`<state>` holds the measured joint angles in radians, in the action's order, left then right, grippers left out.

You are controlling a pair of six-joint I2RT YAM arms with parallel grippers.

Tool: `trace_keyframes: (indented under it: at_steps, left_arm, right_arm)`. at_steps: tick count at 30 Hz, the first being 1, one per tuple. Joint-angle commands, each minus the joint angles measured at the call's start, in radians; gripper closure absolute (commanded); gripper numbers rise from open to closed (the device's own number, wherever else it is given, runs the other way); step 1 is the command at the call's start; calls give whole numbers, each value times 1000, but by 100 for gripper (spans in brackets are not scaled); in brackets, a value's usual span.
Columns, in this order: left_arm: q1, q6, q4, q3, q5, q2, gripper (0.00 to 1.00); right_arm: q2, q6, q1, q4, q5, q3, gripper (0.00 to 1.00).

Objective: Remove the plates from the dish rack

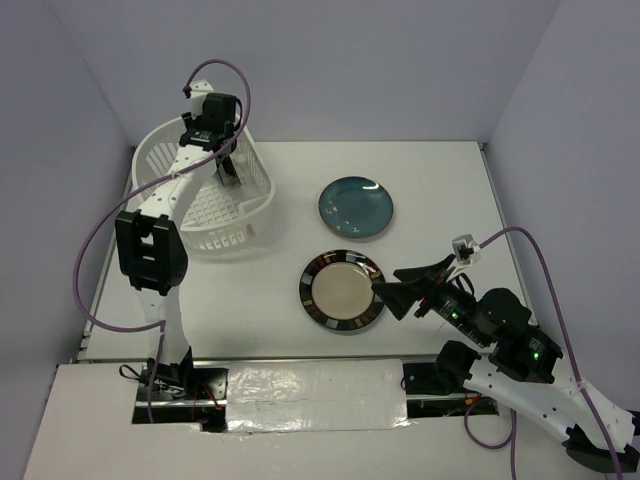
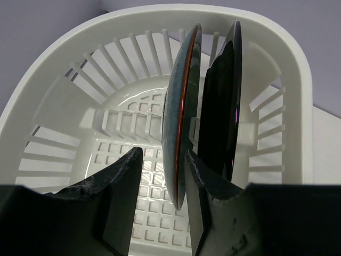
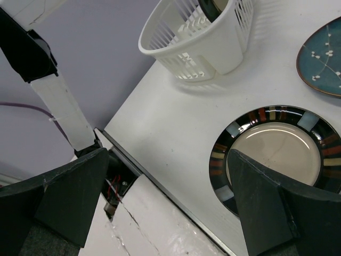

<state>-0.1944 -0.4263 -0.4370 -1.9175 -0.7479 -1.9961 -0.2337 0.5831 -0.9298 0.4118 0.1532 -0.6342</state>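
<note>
The white dish rack (image 1: 160, 150) stands at the far left. In the left wrist view two plates stand on edge in the rack (image 2: 64, 106): a teal plate (image 2: 178, 122) and a dark plate (image 2: 224, 106) to its right. My left gripper (image 2: 162, 154) is open, down inside the rack, one finger on each side of the teal plate's near edge; in the top view it (image 1: 228, 172) hides the plates. A teal plate (image 1: 356, 207) and a beige plate with a black rim (image 1: 341, 290) lie flat on the table. My right gripper (image 1: 386, 282) is open and empty high above the table.
The right wrist view shows the beige plate (image 3: 277, 144), the teal plate (image 3: 325, 58), the rack (image 3: 202, 48) and the table's near edge with a taped strip (image 3: 160, 213). Lilac walls enclose the table on three sides.
</note>
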Motion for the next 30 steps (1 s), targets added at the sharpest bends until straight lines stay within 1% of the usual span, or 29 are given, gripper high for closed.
trace_keyframes:
  at_steps: [1, 6, 12, 16, 23, 30]
  left_arm:
    - [1, -19, -5, -51, -34, -36, 50]
    - [1, -6, 17, -58, -36, -56, 49]
    - [3, -12, -16, -113, -62, -115, 50]
    - [9, -19, 35, -65, -71, -106, 52]
    - [33, -48, 35, -51, -51, -109, 54]
    - [41, -45, 50, -37, -45, -116, 58]
  right_arm:
    - [5, -8, -7, -19, -3, -28, 0]
    - [2, -8, -6, -18, -1, -27, 0]
    - [4, -9, -6, -18, 0, -27, 0]
    - [0, -11, -7, -18, 0, -28, 0]
    - [0, -11, -7, -21, 6, -25, 0]
    - [-10, -12, -7, -18, 11, -25, 0]
